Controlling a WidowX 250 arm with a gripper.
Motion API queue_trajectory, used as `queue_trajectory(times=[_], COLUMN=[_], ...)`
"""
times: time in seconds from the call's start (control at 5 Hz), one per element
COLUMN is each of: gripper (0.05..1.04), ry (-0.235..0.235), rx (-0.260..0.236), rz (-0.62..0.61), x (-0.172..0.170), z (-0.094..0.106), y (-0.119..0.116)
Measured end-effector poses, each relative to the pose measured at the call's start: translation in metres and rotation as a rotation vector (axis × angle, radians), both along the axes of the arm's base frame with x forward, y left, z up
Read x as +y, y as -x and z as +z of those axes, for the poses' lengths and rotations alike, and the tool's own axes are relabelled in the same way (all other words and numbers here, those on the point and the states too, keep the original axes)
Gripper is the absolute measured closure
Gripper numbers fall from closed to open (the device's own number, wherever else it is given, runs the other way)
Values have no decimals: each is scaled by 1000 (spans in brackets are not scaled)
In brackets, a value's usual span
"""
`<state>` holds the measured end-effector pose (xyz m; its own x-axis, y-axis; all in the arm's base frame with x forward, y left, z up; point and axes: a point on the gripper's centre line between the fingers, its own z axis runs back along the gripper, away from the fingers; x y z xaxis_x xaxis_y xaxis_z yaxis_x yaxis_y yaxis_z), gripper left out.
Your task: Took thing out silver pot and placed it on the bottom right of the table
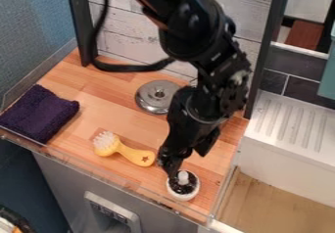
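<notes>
Black gripper [188, 162] is observed above the lower right part of the wooden table [118, 109], pointed downward and tilted toward the front edge. Fingers: released, spread apart, with a gap visible between them; nothing is grasped. The task's thing, a small round white item with a dark inside and a pale peg at its middle [190, 192], is located at the bottom right of the table, near the front edge. One fingertip is seen at its upper left rim; whether contact is made cannot be told.

A round silver piece [149, 100] with a small raised centre is positioned farther back, partly hidden by the arm; whether it is the pot or a lid cannot be determined. A yellow brush [135, 155] is laid to the left of the gripper, its white bristles directed left and its handle toward the white item. A dark purple cloth [40, 112] is placed, folded, at the left side of the table. A white ribbed drainboard [291, 119] is situated to the right, beyond the table's edge.
</notes>
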<state>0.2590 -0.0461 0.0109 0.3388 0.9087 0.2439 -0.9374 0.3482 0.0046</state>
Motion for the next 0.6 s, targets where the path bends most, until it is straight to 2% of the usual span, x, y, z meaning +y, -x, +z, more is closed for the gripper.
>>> queue_trajectory(times=[0.2,0.6], gripper=[83,82], ry=[-24,-21], rx=[-34,-41], rz=[-40,-41], x=[-1,-2], z=[16,17], y=[-3,-4])
